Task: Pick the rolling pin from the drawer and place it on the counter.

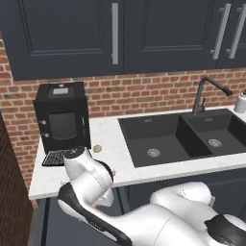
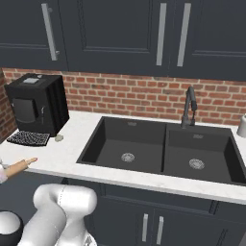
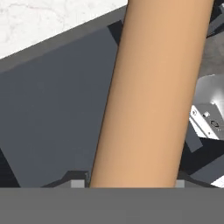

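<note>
Dark-cabinet kitchen, white speckled stone counter with a black double sink.
Gripper jaws pressed against the light-tan wooden rolling pin, pinching its thick middle above the dark navy-grey drawer; one narrow handle pokes over the counter's front edge, near a black coffee machine.

I see even, soft light with no clear source. The counter looks bright without glare, shadows are faint, and all pictures stay slightly blurry.
</note>
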Motion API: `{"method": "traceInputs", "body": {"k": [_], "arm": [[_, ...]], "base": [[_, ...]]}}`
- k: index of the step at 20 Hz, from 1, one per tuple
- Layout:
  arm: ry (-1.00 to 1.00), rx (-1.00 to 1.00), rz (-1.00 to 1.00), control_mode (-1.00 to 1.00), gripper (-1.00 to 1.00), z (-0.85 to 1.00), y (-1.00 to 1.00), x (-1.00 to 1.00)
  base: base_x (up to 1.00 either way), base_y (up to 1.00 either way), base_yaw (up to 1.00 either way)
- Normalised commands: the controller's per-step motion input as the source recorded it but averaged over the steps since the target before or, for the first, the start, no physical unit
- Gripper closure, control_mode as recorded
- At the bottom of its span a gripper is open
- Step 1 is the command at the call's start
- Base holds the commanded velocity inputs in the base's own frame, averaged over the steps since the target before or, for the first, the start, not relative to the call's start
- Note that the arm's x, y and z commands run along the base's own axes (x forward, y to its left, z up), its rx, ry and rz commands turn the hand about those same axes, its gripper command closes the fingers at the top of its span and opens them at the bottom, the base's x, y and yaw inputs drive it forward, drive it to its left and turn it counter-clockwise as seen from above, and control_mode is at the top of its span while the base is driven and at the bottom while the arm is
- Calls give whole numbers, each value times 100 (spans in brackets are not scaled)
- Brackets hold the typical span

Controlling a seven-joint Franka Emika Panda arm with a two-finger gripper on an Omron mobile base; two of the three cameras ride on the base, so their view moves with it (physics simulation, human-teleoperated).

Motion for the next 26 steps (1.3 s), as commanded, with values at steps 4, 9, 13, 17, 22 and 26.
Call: {"method": "traceInputs", "body": {"k": [4,9,13,17,22,26], "arm": [[-7,0,0,-100,100,65,-50,60],[-6,0,0,-100,100,23,-50,56],[-4,0,0,-100,100,1,-56,40],[0,0,0,-100,100,-17,-44,57],[0,0,0,-100,100,-20,-17,63],[0,0,0,-100,100,-19,-4,68]], "base": [[0,0,0],[0,0,0],[0,0,0],[0,0,0],[0,0,0],[0,0,0]]}}
